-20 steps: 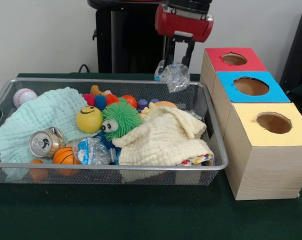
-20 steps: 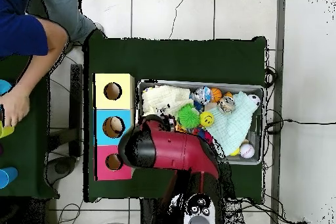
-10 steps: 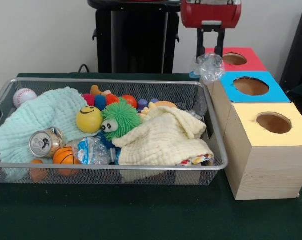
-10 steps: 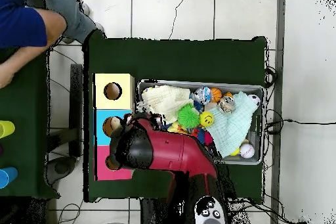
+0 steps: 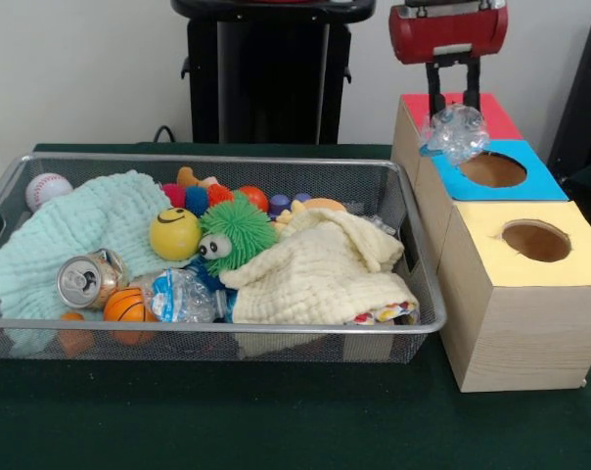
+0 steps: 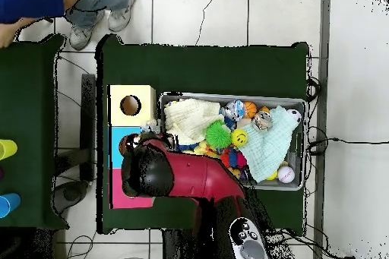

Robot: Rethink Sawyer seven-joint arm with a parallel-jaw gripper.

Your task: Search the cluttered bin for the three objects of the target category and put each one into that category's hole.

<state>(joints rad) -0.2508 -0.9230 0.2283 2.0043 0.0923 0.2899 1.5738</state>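
The gripper (image 5: 452, 116) hangs from above with its jaws closed on a crumpled clear plastic bottle (image 5: 456, 132), which sits in the air just over the left edge of the blue box, short of the hole, so the drop spot lies slightly to the right and below it. The red box (image 5: 459, 116) stands just behind and the yellow box (image 5: 535, 240) just in front, each with its own hole, so a small drift either way would miss. To the left, the wire bin (image 5: 413, 259) holds another clear bottle (image 5: 183, 295), a can (image 5: 85, 281), balls and cloths, well clear of the path.
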